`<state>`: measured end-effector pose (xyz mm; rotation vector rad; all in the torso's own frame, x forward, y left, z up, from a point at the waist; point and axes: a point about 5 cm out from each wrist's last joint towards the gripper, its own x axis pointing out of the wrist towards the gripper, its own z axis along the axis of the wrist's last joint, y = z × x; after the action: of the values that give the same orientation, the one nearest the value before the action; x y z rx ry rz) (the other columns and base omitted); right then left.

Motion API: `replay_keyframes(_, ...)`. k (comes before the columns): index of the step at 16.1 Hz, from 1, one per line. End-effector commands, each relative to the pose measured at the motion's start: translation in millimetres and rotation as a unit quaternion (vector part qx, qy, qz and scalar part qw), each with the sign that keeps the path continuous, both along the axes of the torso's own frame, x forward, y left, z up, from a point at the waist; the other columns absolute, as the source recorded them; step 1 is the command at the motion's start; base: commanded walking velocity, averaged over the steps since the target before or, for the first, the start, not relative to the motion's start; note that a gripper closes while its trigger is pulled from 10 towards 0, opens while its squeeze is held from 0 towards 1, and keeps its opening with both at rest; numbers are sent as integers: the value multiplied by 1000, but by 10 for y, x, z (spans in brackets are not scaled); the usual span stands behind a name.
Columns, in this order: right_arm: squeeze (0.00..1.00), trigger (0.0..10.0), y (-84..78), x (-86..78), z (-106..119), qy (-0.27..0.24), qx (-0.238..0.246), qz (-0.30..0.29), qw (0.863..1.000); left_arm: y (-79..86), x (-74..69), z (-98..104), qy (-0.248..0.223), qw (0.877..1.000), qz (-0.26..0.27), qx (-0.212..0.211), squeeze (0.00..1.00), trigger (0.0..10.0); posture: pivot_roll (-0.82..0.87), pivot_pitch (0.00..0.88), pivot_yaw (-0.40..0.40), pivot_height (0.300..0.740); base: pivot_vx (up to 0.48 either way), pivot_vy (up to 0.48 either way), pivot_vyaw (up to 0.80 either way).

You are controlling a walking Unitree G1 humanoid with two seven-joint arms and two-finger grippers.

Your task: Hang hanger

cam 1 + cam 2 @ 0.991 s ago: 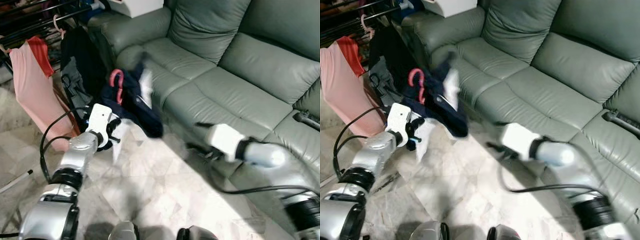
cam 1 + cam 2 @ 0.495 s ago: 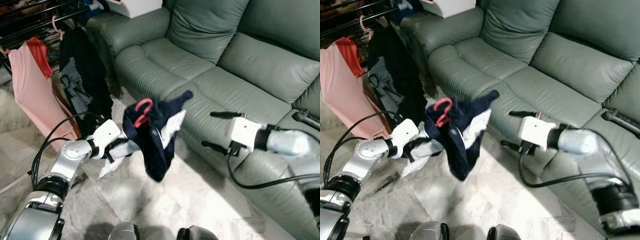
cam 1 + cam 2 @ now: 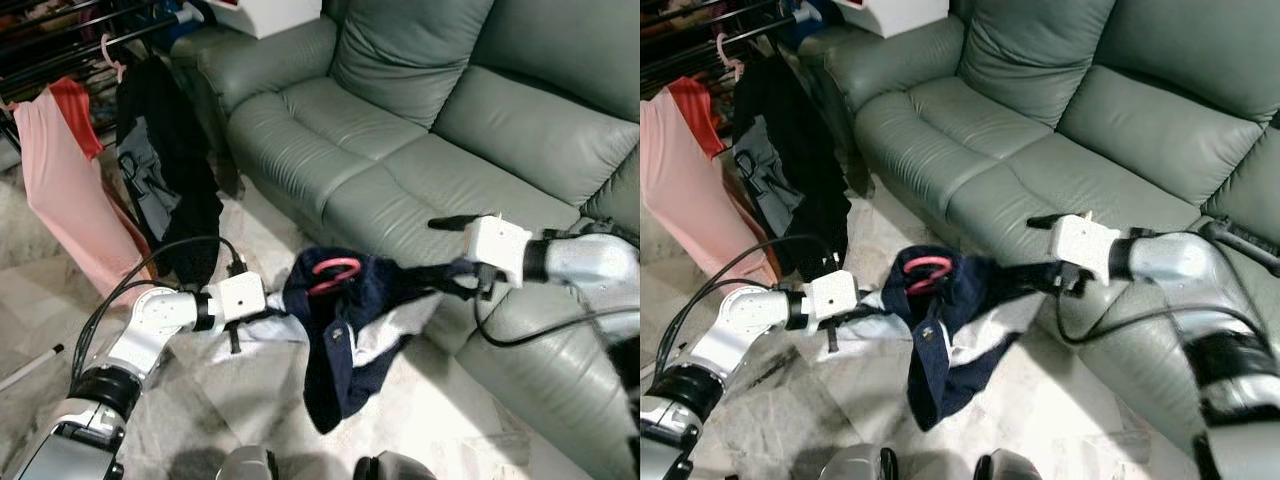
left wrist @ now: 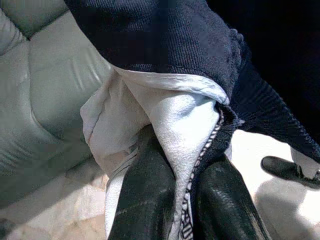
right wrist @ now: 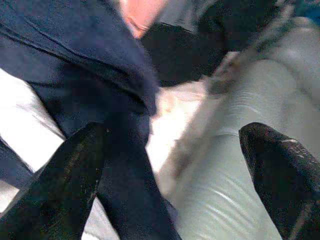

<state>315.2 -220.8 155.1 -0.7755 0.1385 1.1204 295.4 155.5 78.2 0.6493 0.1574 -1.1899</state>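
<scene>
Left end effector (image 4: 172,200) clamped on the navy garment's (image 3: 345,340) white lining. Red hanger (image 3: 335,277) sits in the garment, between both end effectors. Right end effector (image 5: 170,165) fingers apart, at the garment's far edge.

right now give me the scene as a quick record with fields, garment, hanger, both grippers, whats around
garment: navy garment with white lining, stretched between the two grippers above the floor, lower part hanging down
hanger: red hanger hook poking out at the garment's top
left gripper: left gripper shut on the garment's white-lined edge
right gripper: right gripper at the garment's other end, fingers apart
sofa: green sofa behind
rack: clothes rack to the robot's left, with a black shirt and pink garment hanging
</scene>
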Motion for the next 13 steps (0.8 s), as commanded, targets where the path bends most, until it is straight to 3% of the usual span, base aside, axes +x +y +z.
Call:
replay_keyframes(1, 506, 10000, 51, 18, -33, 26, -2, 19, 999, -64, 2, 87, -20, 999, -23, -11, 0, 0, -41, 73, 54, 740, 0, 0, 0)
replay_keyframes(2, 0, 10000, 72, 23, -66, 40, -5, 28, 999, -83, -5, 89, -21, 999, -29, -12, 0, 0, -41, 73, 54, 740, 0, 0, 0)
replay_keyframes(5, 0, 10000, 159, 31, -145, 92, -4, 60, 994, -135, -20, 105, -26, 999, -42, -17, 0, 0, -34, 75, 53, 740, 0, 0, 0)
replay_keyframes(6, 0, 6980, 181, 53, -145, 94, -4, 68, 993, -145, -23, 108, -26, 999, -42, -19, 0, 0, -33, 77, 51, 740, 0, 0, 0)
replay_keyframes(7, 0, 0, 202, 99, -117, 108, 2, 72, 992, -155, -30, 107, -25, 998, -44, -20, 0, 0, -32, 78, 48, 740, 0, 0, 0)
replay_keyframes(10, 0, 0, 241, 150, -41, 114, -6, 90, 989, -163, -45, 84, -23, 999, -46, -18, 0, 0, -33, 79, 46, 740, 0, 0, 0)
replay_keyframes(13, 0, 0, 219, 109, -112, 162, -33, 111, 980, -169, -50, 73, -22, 999, -46, -17, 0, 0, -34, 82, 45, 740, 0, 0, 0)
